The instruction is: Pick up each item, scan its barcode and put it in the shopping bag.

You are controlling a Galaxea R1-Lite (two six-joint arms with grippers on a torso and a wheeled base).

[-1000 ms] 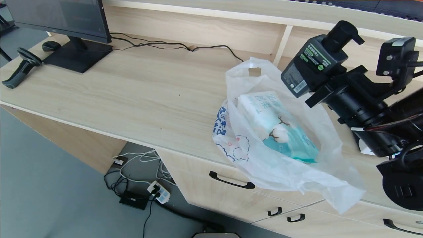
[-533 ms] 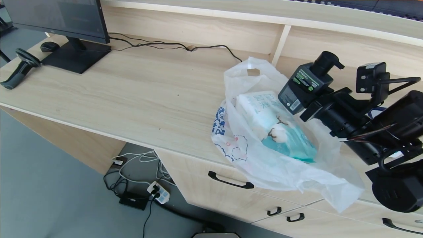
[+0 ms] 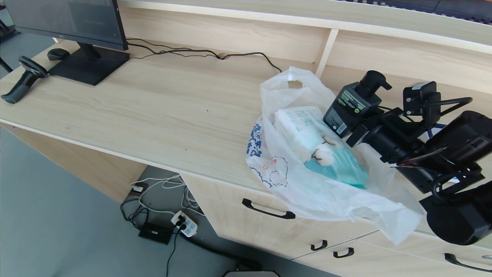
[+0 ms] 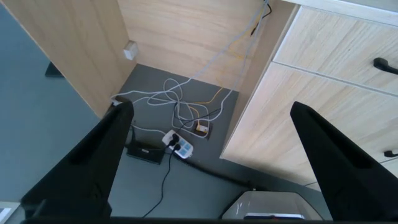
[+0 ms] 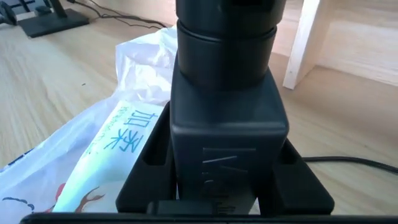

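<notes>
My right gripper [image 3: 363,123] is shut on a black pump bottle [image 3: 351,105] with a green label, holding it tilted over the far right edge of the white plastic shopping bag [image 3: 307,184]. The bag lies on the wooden counter [image 3: 161,100] with a white and teal tissue pack [image 3: 319,148] inside it. In the right wrist view the black bottle [image 5: 227,130] sits between the fingers [image 5: 140,180], with the bag [image 5: 143,62] and the tissue pack [image 5: 118,149] just beyond. The left gripper [image 4: 211,155] hangs open in front of the counter, over the floor. A black handheld scanner [image 3: 23,79] rests at the counter's far left.
A monitor [image 3: 69,23] on a black stand and a mouse [image 3: 58,54] occupy the back left, with cables [image 3: 200,52] trailing across the counter. A raised wooden shelf with a divider [image 3: 326,48] runs along the back. Drawers [image 3: 269,209] and floor cables [image 3: 161,207] lie below.
The right arm has lowered the pump bottle from high above the counter down to the bag's far right edge. The bag and the tissue pack have not moved.
</notes>
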